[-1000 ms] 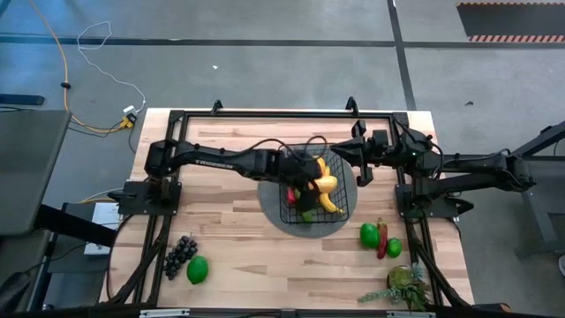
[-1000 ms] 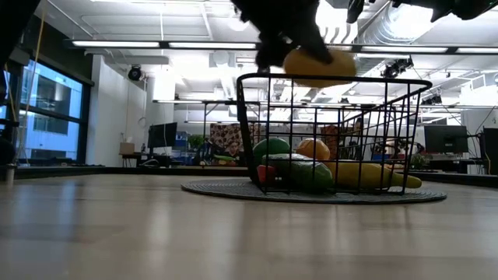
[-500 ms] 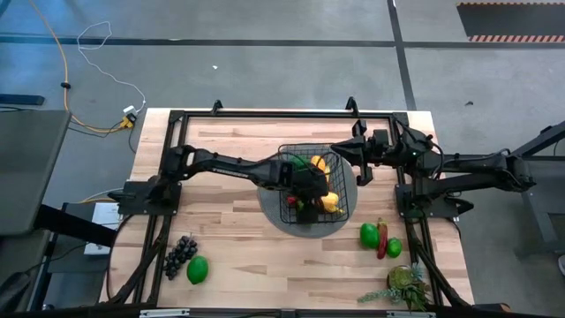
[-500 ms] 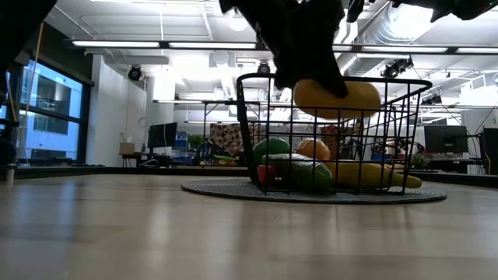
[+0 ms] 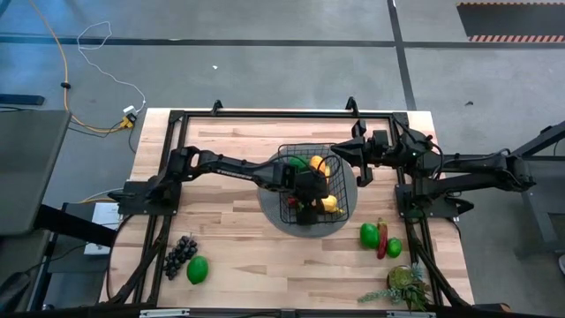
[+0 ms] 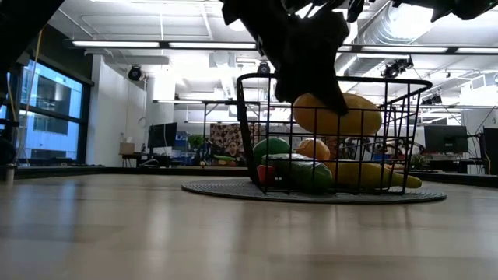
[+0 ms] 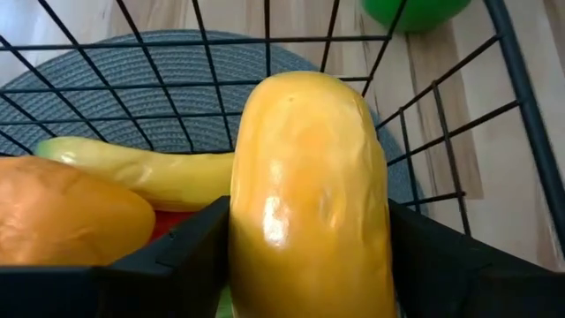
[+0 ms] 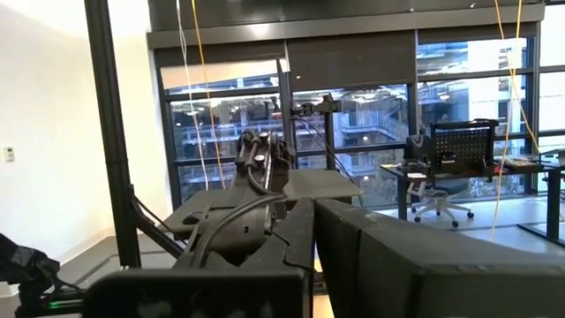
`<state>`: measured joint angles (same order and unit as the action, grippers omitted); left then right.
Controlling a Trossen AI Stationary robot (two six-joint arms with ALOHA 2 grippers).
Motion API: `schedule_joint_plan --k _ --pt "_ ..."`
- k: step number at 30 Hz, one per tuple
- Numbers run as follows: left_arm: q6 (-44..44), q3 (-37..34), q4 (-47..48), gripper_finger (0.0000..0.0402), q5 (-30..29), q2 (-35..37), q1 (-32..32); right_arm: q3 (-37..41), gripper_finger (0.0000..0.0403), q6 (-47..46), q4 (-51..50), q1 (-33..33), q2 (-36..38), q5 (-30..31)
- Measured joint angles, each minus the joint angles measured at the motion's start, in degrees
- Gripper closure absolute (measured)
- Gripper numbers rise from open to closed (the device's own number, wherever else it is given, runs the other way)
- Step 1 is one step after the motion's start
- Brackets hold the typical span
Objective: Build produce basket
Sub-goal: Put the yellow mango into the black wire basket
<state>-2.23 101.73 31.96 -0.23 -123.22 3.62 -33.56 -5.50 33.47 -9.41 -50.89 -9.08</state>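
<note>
The black wire basket (image 5: 309, 184) stands on a round grey mat (image 5: 346, 210) at the table's middle. Inside it lie a banana (image 7: 150, 172), an orange (image 7: 66, 216) and green and red produce (image 6: 299, 171). My left gripper (image 5: 315, 188) reaches down into the basket, part open, holding a yellow-orange oblong fruit (image 7: 309, 177), which is below the rim in the low view (image 6: 338, 115). My right gripper (image 5: 346, 152) waits shut, raised beside the basket's far right corner. My left gripper pinches the oblong fruit's two long sides (image 7: 243, 247) between its two fingers (image 7: 177, 261). The fingers slant down from the table's left. The fruit is inside the basket, over the produce on its floor; whether it touches that produce I cannot tell.
On the table near the front left lie purple grapes (image 5: 181, 253) and a green round fruit (image 5: 198, 269). To the basket's right lie a green fruit (image 5: 369, 235), a red chili (image 5: 381, 240) and a smaller green fruit (image 5: 394, 248). A leafy plant (image 5: 404, 284) stands front right.
My left gripper has gone down with the yellow-orange fruit, from above the basket's rim to below it, inside the wire walls. It has kept its hold throughout.
</note>
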Motion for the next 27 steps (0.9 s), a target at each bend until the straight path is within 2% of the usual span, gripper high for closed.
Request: schedule_joint_plan --k 12,19,27 --pt "-0.86 0.0 -0.04 0.0076 -0.63 0.0 -0.87 0.0 0.0402 0.0 -0.22 0.0 0.0 0.0" --pt "-0.72 -0.02 0.36 0.0069 -0.43 0.56 -1.05 -0.02 0.0402 0.0 -0.22 0.01 0.0 -0.02" --pt "0.49 -0.02 2.21 0.0069 -0.44 5.6 2.22 -0.09 0.0402 0.0 0.09 -0.01 0.03 0.03"
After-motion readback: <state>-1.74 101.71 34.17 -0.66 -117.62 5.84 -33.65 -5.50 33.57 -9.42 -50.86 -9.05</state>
